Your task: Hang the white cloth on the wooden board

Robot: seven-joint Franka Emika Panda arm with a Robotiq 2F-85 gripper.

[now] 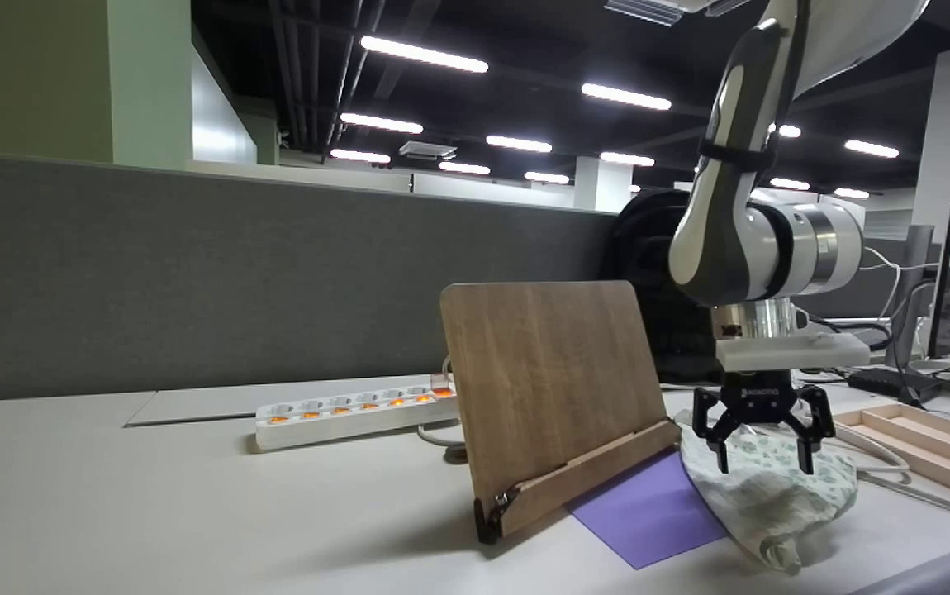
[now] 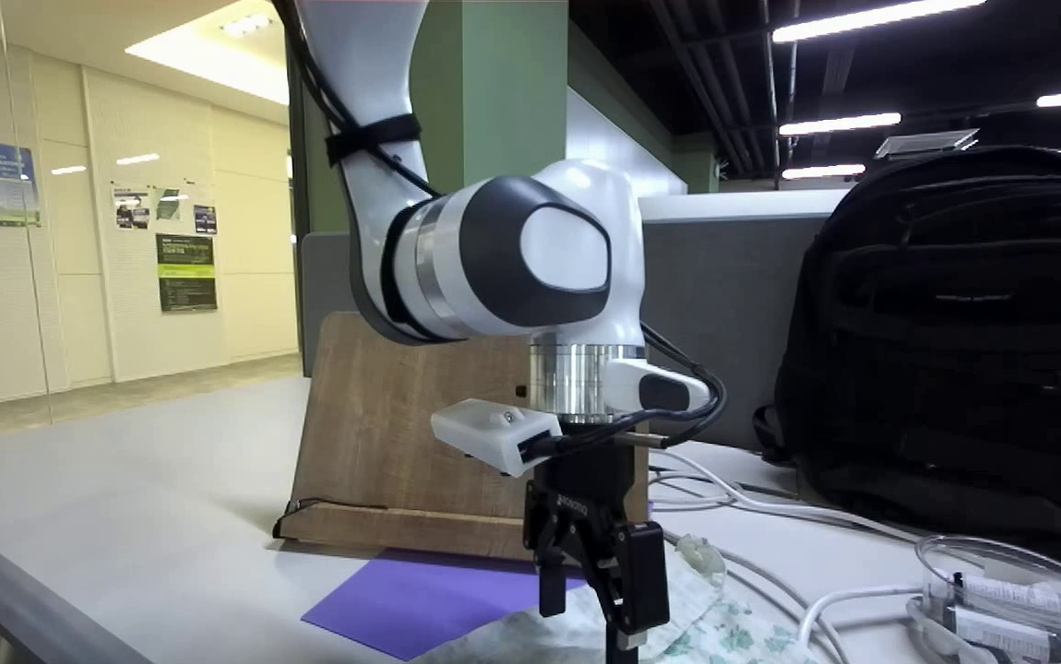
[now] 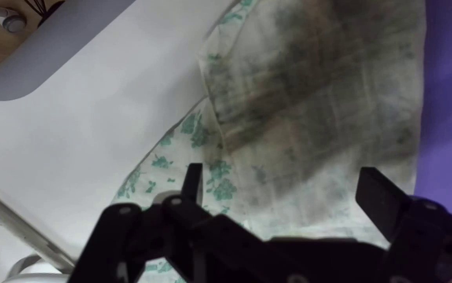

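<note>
- My 2 fingers [image 3: 381, 202] are spread wide, pointing down, with just air in the gap, so I've got hold of nothing.
- In an exterior view they hang over the cloth [image 1: 781, 500]. Can't tell how near the tips are to it, tbh.
- Cloth is white with green flowers, lying kinda rumpled on the surface [image 1: 153, 504], close to the board [image 1: 553, 380].
- In the wrist view the cloth fills most of the middle, under both fingers, with a folded edge running along it and a big shadow across it.
- Board shows in both exterior views, standing on the surface and leaning back, wooden ledge along the bottom. My arm [image 2: 577, 249] blocks part of it in an exterior view.
- Purple sheet [image 1: 648, 512] lies flat between the ledge and the cloth. It runs right up to the cloth's edge, can't tell how far it goes underneath.
- White power strip [image 1: 359, 417] with orange switches sits near the board.
- Wooden tray [image 1: 929, 467] is near the cloth, on the side away from the board.
- Big black backpack [image 2: 964, 360] stands by the grey divider [image 1: 277, 281].
</note>
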